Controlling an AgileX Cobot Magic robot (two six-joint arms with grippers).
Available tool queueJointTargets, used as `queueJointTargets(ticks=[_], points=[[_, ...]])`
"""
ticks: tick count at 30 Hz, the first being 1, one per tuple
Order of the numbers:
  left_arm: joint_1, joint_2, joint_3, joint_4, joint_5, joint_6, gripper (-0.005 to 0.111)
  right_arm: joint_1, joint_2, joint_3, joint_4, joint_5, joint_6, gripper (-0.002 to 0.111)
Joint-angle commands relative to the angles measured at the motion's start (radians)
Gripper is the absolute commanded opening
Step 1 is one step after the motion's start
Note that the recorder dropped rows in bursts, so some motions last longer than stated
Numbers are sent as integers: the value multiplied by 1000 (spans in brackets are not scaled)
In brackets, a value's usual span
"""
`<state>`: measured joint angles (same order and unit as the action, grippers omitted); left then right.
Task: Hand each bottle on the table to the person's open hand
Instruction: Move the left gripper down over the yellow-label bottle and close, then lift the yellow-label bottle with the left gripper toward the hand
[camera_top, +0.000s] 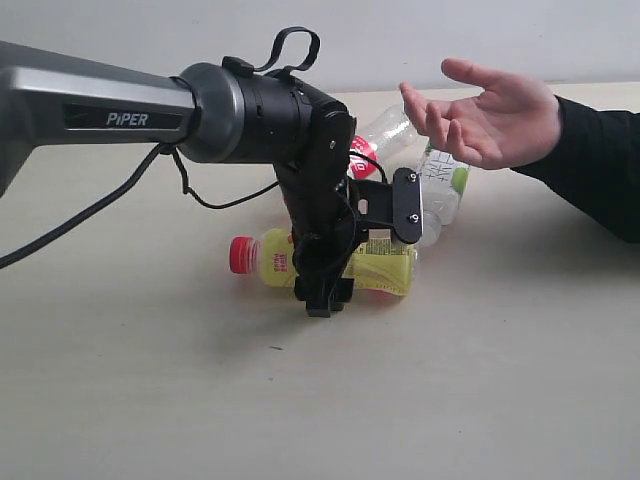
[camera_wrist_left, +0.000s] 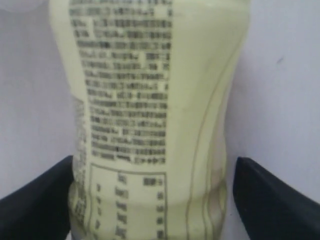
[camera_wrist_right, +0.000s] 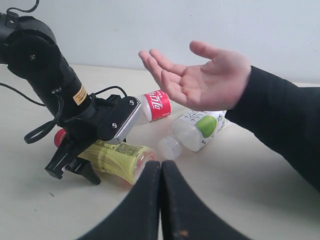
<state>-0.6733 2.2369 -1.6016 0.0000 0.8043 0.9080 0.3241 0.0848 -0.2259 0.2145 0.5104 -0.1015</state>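
Yellow bottle (camera_top: 385, 268) was seen lying on the table (camera_top: 150, 400), straddled by the wide-open left gripper (camera_top: 322, 298), so it could be rolled aside or squeezed out if gripped off-centre.

**Three cameras, one cluster of things seen from two sides**

Your exterior view sits raised above the table (camera_top: 150, 400), and faces down across it toward a pale wall at middling range. Your left wrist view rides on the left gripper (camera_top: 325, 295) and faces down, so near the yellow bottle (camera_wrist_left: 150, 120) that its print blurs. Your right wrist view looks out past the right gripper (camera_wrist_right: 160, 170) from farther back. It shares the yellow bottle, the left gripper and the person's open hand (camera_wrist_right: 205, 82) with the exterior view
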Motion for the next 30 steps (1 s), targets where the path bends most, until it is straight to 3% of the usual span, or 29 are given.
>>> queueJointTargets(ticks=[1,4,7,13,14,17,24,30], points=[[-6,-4,-6,0,-6,-7,78,1,-4,2,0,-8,0,0],[-6,-4,-6,0,-1,-37,77,1,-4,2,0,2,0,0],[-6,-4,-6,0,21,-88,65,1,-4,2,0,2,0,0],[-6,-14,-6,0,103,-102,5,1,-4,2,0,2,0,0],[-6,-22,-6,0,123,-103,0,1,-4,2,0,2,0,0],[-6,-48,-6,-8,176,-123,0,1,-4,2,0,2,0,0],[-6,-158,-6,-8,319,-416,0,1,-4,2,0,2,2,0],[-6,-267,-51,-8,341,-672,0,1,-4,2,0,2,2,0]])
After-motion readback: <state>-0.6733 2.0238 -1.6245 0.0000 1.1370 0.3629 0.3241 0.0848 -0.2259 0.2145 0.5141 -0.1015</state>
